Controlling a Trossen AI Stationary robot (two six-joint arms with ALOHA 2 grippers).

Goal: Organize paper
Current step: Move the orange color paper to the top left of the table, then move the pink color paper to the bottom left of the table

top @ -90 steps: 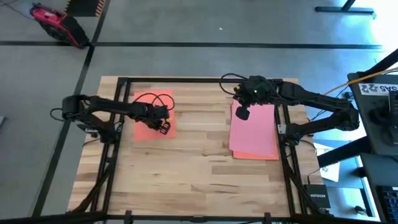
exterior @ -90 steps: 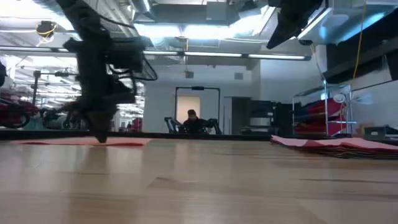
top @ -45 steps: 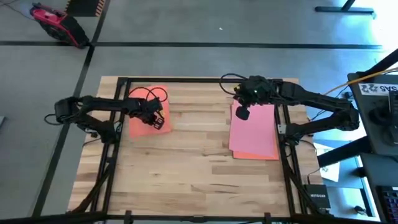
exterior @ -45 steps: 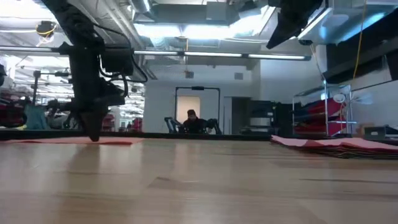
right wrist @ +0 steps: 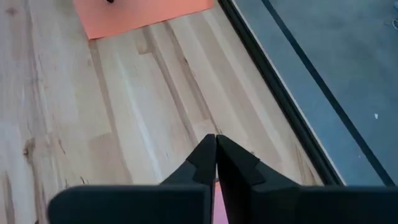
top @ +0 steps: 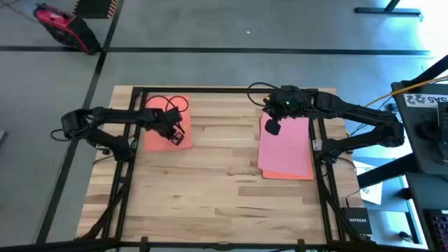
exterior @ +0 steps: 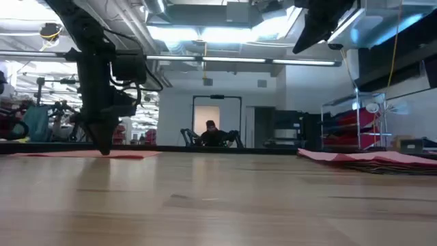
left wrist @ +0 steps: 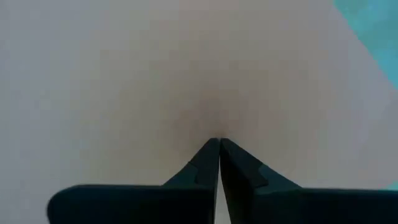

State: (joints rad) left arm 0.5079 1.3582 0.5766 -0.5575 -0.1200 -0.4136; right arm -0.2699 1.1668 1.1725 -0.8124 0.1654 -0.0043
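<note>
My left gripper (top: 176,136) presses its closed tips onto the orange sheet (top: 155,137) lying flat near the table's (top: 210,189) far left corner. My right gripper (top: 271,128), fingers together and holding nothing, hangs above the far end of the pink-topped paper stack (top: 287,150) on the table's right side.

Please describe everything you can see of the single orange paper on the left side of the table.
The orange paper is one thin, matte rectangular sheet lying flat on the wooden table, near the far left corner, slightly rotated. The left pincer, fingers shut, presses its tip down on the sheet's near right part. It lies apart from the pink stack.
</note>
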